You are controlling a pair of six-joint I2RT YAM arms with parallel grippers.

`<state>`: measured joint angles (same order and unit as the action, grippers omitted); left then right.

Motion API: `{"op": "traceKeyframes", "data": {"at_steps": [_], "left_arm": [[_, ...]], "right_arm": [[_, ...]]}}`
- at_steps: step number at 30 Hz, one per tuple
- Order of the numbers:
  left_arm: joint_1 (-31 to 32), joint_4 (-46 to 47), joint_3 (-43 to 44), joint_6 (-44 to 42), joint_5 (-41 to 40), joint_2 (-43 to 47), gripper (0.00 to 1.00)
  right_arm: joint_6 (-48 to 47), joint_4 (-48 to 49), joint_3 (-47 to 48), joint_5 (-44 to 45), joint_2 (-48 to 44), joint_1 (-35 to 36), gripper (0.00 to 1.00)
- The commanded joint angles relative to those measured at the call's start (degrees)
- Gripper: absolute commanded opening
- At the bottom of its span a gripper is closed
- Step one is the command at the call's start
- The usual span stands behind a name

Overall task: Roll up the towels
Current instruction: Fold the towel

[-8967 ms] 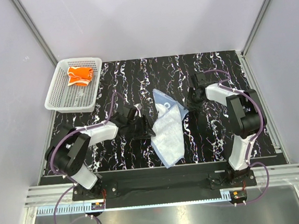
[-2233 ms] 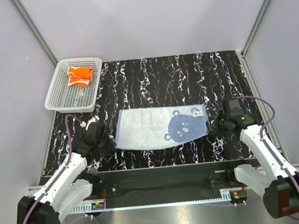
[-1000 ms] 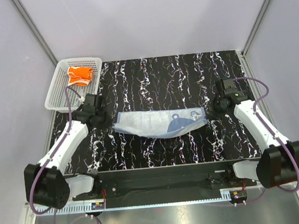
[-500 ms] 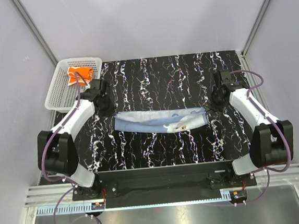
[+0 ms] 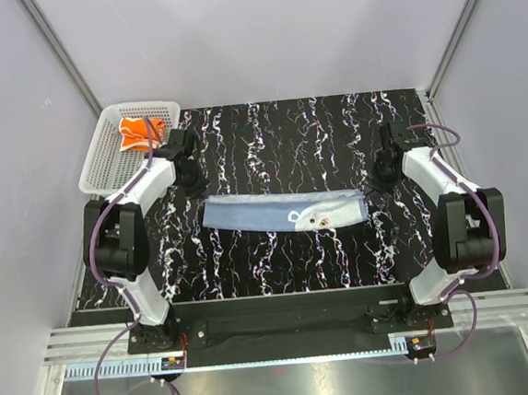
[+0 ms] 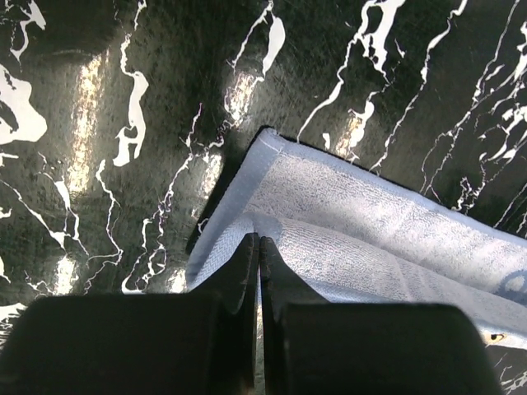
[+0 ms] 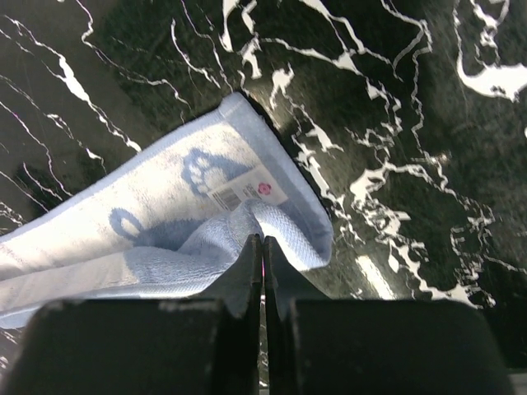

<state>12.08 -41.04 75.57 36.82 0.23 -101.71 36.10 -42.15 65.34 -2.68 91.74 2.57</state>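
Pinches the blue towel [image 5: 275,212] at both ends. With the left hand [image 6: 255,247], jaws pressed together, grips the upper layer at the towel's left end. With the right hand [image 7: 257,247], jaws likewise closed, grips the bunched upper layer at the right end, just beside the sewn-in label [image 7: 251,192]. Presents the towel folded lengthwise into a narrow strip, flat across the middle of the black marbled desk [image 5: 314,138], running left to right, with a white patch near its right end. Holds the orange towel [image 5: 140,132] crumpled in the far end of the white basket [image 5: 118,171] at the far left corner, well apart from the strip.
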Motion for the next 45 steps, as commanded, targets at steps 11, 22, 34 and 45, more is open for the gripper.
{"op": "traceKeyframes", "data": {"at_steps": [11, 22, 34, 45], "left_arm": [[-2.2, -2.8, 7.9, -1.0, 0.2, -7.3, 0.00], [-4.4, -5.3, 15.9, -3.2, 4.9, -10.4, 0.58], [-3.4, -4.8, 8.0, -5.0, 4.1, 2.8, 0.73], [-3.0, -8.0, 4.7, -13.6, 0.2, 12.7, 0.73]], "right_arm": [[-2.2, 3.4, 5.3, -2.8, 7.3, -0.9, 0.09], [-3.7, -1.2, 14.4, 2.3, 9.8, -1.9, 0.89], [-2.1, 5.5, -4.0, -7.1, -4.0, -1.8, 0.69], [-2.0, 7.0, -10.9, -7.7, -4.5, -1.8, 0.25]]}}
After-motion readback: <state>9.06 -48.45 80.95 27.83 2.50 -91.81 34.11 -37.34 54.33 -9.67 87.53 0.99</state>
